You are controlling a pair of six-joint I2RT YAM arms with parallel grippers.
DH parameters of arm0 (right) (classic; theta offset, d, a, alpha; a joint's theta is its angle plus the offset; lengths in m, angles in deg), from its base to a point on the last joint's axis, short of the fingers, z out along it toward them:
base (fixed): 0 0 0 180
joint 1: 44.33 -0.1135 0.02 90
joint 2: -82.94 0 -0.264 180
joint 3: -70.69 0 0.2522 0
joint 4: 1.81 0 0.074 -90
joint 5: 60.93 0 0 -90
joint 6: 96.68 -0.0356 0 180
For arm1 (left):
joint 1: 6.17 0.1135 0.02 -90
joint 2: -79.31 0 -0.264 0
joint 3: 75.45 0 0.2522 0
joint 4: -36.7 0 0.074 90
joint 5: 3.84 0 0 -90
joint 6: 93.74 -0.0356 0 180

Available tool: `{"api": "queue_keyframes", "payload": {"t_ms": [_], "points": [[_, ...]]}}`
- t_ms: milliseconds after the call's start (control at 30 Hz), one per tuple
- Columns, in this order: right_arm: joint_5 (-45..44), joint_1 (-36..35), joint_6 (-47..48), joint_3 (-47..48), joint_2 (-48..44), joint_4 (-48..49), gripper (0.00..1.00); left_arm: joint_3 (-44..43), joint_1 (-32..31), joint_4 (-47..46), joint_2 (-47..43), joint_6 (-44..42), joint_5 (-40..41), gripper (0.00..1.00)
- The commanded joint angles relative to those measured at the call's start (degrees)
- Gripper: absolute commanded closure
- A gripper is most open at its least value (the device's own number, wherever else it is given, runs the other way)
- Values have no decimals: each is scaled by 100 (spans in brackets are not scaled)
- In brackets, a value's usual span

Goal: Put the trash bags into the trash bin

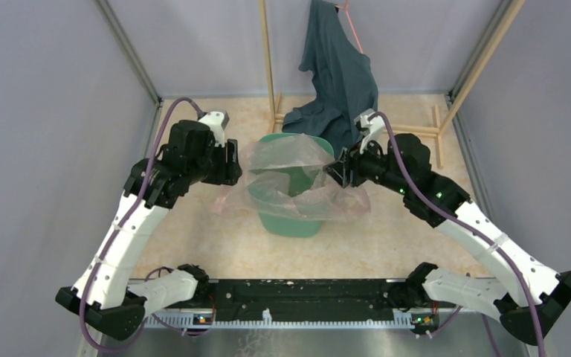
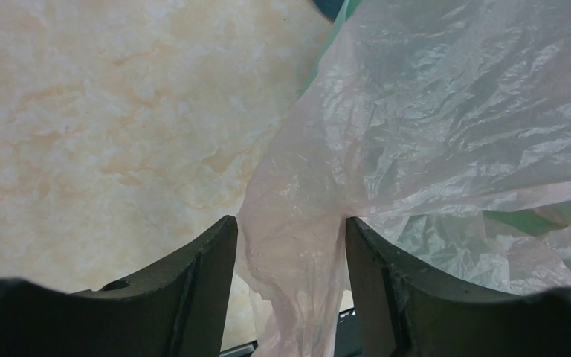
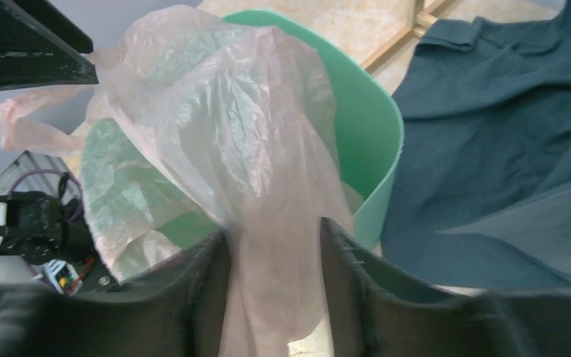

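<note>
The pale pink trash bag (image 1: pixel 290 175) lies draped over the mouth of the mint-green trash bin (image 1: pixel 291 223), its film spilling past the rim on both sides. My left gripper (image 1: pixel 236 162) stands at the bin's left rim. In the left wrist view its jaws (image 2: pixel 290 238) are apart, with a loose hanging fold of the bag (image 2: pixel 431 111) between them. My right gripper (image 1: pixel 340 169) is at the right rim. Its jaws (image 3: pixel 275 238) are also apart, with a strip of bag (image 3: pixel 223 111) hanging down through the gap above the bin (image 3: pixel 360 126).
A dark teal garment (image 1: pixel 338 74) hangs from a wooden rack (image 1: pixel 271 67) behind the bin and reaches down to the floor next to my right gripper. It fills the right of the right wrist view (image 3: pixel 491 134). Grey walls enclose the marbled floor (image 1: pixel 193 230).
</note>
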Motion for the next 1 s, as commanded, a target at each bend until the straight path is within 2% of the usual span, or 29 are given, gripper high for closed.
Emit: {"api": "queue_keyframes", "payload": {"t_ms": [0, 100, 333, 433, 600, 967], "points": [[-615, -14, -248, 117, -31, 572, 66, -217, -6, -246, 134, -136, 275, 40], [-1062, -16, -394, 154, 34, 607, 86, -293, -12, -336, 219, -132, 348, 44], [-1351, 161, -476, 104, 268, 773, 100, -398, -12, -677, 486, -109, 425, 57], [-1391, 226, -482, 126, 437, 873, 100, -401, -6, -835, 609, -136, 417, 77], [-1394, 387, -559, 195, 684, 847, 100, -416, -7, -1138, 786, -149, 524, 100], [-1227, 675, -575, 207, 799, 923, 100, -40, -12, -2268, 940, -302, 1187, 100]]}}
